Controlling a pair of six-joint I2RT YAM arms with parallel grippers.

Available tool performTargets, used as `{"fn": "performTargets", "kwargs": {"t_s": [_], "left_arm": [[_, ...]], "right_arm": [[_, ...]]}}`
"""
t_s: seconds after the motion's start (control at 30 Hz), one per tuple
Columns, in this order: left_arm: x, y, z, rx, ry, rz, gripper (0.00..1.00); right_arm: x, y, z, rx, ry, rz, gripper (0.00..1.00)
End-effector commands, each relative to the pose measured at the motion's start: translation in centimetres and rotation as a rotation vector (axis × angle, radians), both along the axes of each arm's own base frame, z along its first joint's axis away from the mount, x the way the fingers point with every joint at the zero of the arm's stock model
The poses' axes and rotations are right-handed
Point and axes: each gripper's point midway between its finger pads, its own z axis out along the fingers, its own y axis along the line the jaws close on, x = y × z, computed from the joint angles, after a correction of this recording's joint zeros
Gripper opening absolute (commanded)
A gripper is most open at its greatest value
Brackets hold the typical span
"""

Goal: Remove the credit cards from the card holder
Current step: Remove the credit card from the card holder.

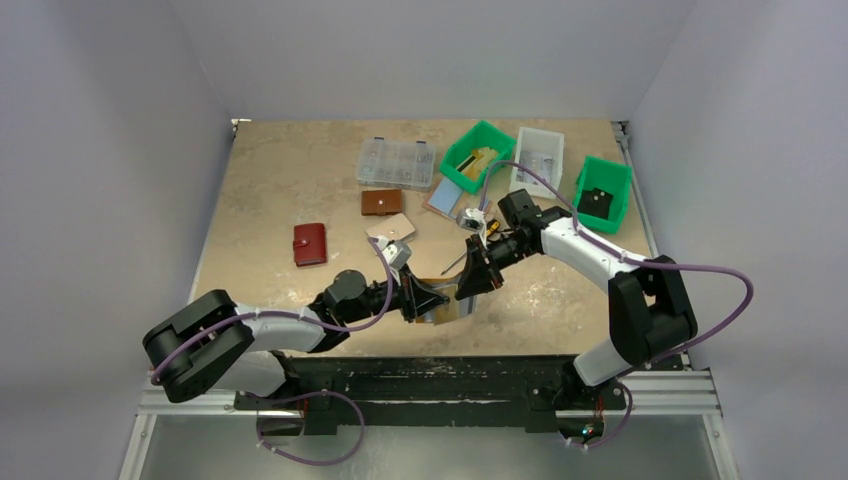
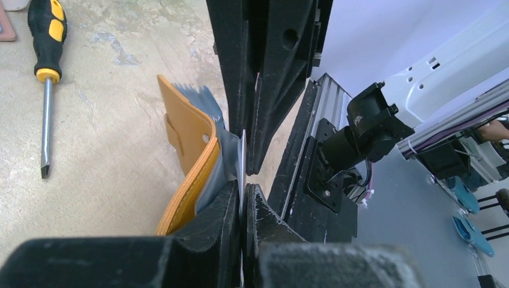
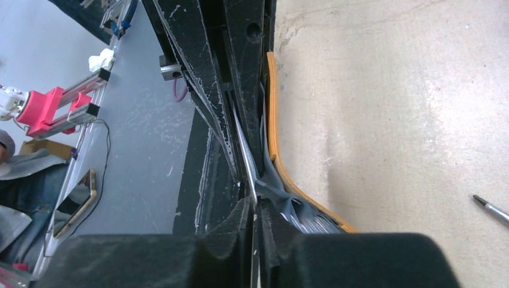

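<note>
At the counter's near edge the left gripper has its jaws clenched on the card holder's grey inner leaf, and directly beyond, facing them, the right gripper has its jaws pinched on the card holder itself.

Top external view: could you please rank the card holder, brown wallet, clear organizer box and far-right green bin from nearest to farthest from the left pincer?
1. card holder, at the left pincer tips.
2. brown wallet, mid-table behind.
3. clear organizer box, farther back.
4. far-right green bin, back right corner.
</note>
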Motion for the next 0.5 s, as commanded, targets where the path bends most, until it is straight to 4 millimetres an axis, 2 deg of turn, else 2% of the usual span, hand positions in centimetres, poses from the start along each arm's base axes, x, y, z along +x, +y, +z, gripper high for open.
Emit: {"fn": "performTargets", "kwargs": {"t_s": [0.0, 0.1, 0.17, 0.23, 0.33, 0.47], "left_arm": [[0.1, -0.4, 4.0, -0.126, -0.080, -0.002, 0.00], [0.1, -0.1, 4.1, -0.127, -0.077, 0.010, 0.04], [0.2, 0.3, 4.1, -0.126, -0.073, 0.025, 0.11], [0.2, 0.6, 4.1, -0.120, -0.067, 0.042, 0.24], [0.1, 1.2, 4.1, -0.120, -0.063, 0.055, 0.34], [0.1, 1.9, 3.8, -0.110, -0.051, 0.069, 0.39]], "right_arm": [[0.5, 0.6, 1.4, 0.051, -0.010, 0.011, 0.02], [0.4, 0.6, 1.5, 0.051, -0.013, 0.013, 0.00], [0.4, 0.6, 1.8, 0.063, -0.019, 0.016, 0.00], [0.5, 0.6, 1.8, 0.060, -0.023, 0.013, 0.00], [0.6, 0.6, 1.6, 0.052, -0.020, 0.010, 0.00], [0.7, 0.6, 1.4, 0.042, -0.017, 0.007, 0.00]]}}
